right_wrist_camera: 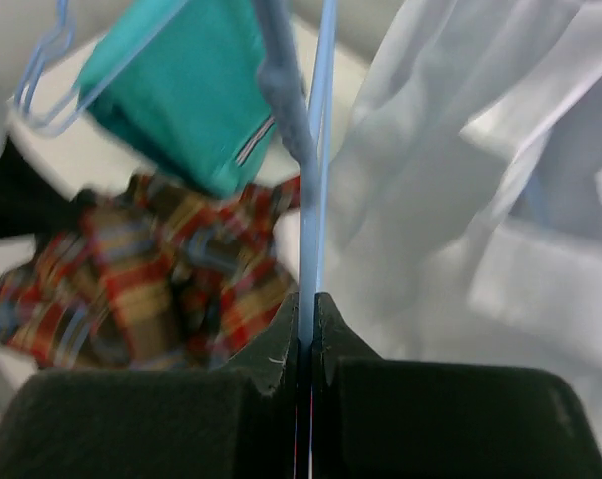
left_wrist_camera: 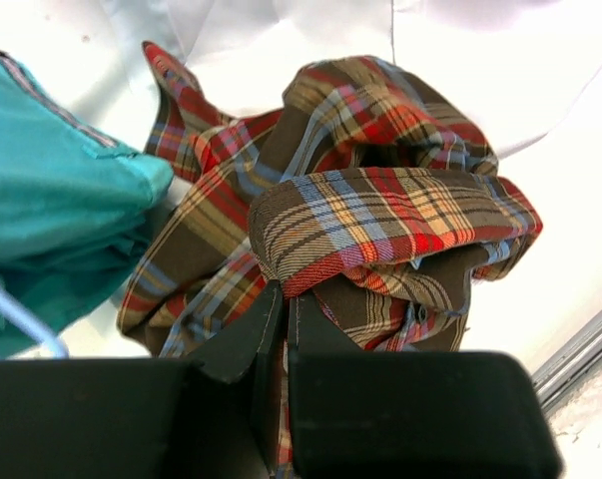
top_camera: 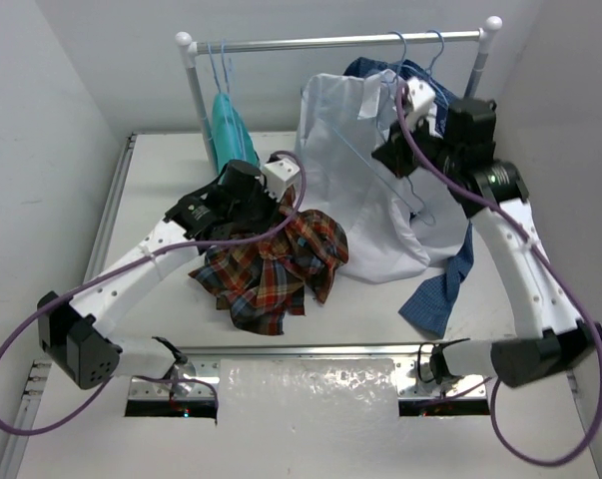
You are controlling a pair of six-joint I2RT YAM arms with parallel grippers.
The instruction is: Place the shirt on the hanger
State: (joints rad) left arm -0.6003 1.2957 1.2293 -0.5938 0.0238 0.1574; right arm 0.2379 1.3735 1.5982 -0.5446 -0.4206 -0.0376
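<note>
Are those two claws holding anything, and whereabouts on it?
The left gripper pinches a fold of the plaid shirt; the right gripper clamps the pale-blue hanger on a straight stretch of wire.

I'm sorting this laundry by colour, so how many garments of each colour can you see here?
Red plaid shirt: 1
White shirt: 1
Blue checked shirt: 1
Teal garment: 1
Total: 4 garments
</note>
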